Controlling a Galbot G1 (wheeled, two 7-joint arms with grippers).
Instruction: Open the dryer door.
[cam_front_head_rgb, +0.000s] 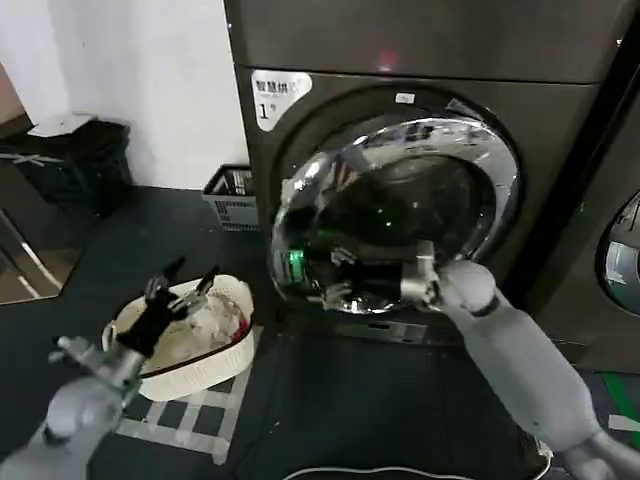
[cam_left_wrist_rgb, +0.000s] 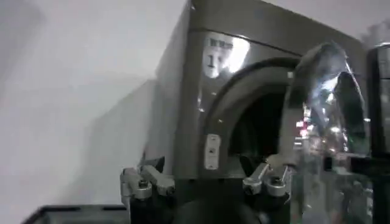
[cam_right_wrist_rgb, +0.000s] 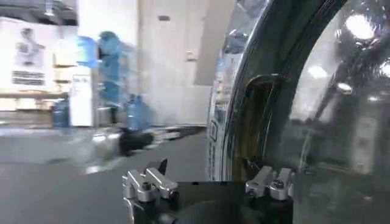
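Observation:
The dryer door (cam_front_head_rgb: 392, 215), a round porthole with a chrome rim and dark glass, stands ajar, swung out from the dark grey machine with the "1" label (cam_front_head_rgb: 278, 95). My right gripper (cam_front_head_rgb: 425, 264) is at the door's lower rim, open. In the right wrist view the door (cam_right_wrist_rgb: 304, 109) rises close by and its rim edge runs between the spread fingers of the gripper (cam_right_wrist_rgb: 206, 165). The left wrist view shows the door (cam_left_wrist_rgb: 326, 109) edge-on beside the dark drum opening (cam_left_wrist_rgb: 262, 128). My left gripper (cam_front_head_rgb: 180, 285) (cam_left_wrist_rgb: 203, 163) hangs open over a basket, holding nothing.
A white laundry basket (cam_front_head_rgb: 232, 352) with clothes sits on the floor at the left, by pale tape marks (cam_front_head_rgb: 200, 415). A small grey crate (cam_front_head_rgb: 232, 195) and a black bin (cam_front_head_rgb: 75, 160) stand by the wall. A neighbouring dark machine (cam_front_head_rgb: 620, 250) is at the right.

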